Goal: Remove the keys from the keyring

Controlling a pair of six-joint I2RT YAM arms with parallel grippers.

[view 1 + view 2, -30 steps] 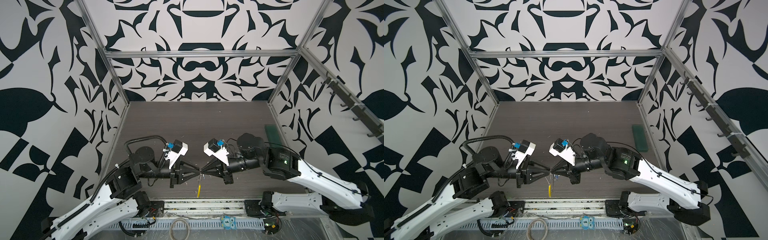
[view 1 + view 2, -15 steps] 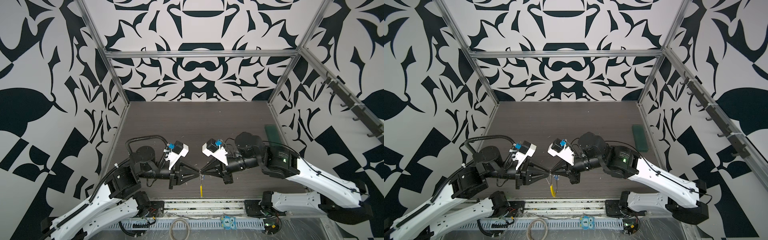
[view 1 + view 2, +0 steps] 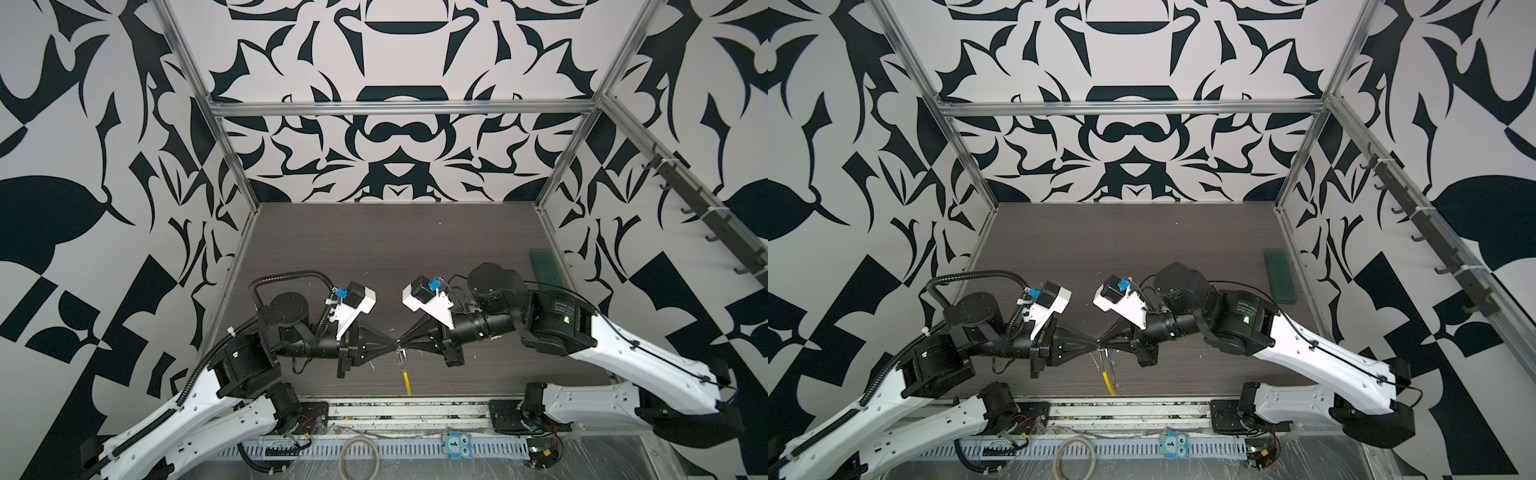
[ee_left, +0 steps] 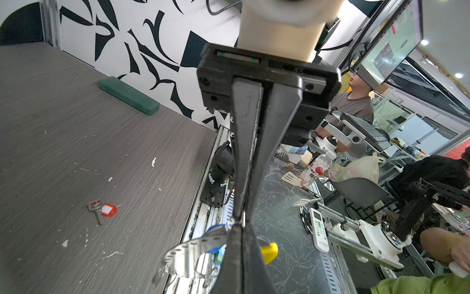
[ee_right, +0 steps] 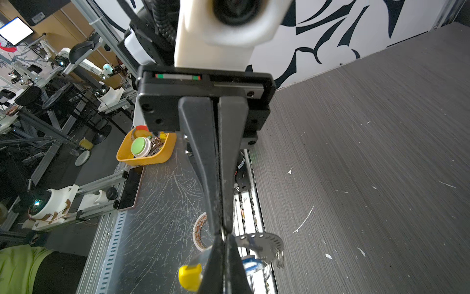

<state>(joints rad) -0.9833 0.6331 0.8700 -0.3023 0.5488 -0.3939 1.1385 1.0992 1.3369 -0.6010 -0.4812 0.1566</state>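
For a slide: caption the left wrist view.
Left gripper pinches perforated grey keyring facing right gripper; red plastic key tag lies on table.

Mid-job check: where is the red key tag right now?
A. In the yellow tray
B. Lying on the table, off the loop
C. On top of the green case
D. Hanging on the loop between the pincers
B: the left wrist view shows the red key tag lying flat on the table, well apart from the keyring.

white arms [image 3: 187, 419] with black joints [image 3: 286, 309] and tapered black fingers [image 3: 374, 341].
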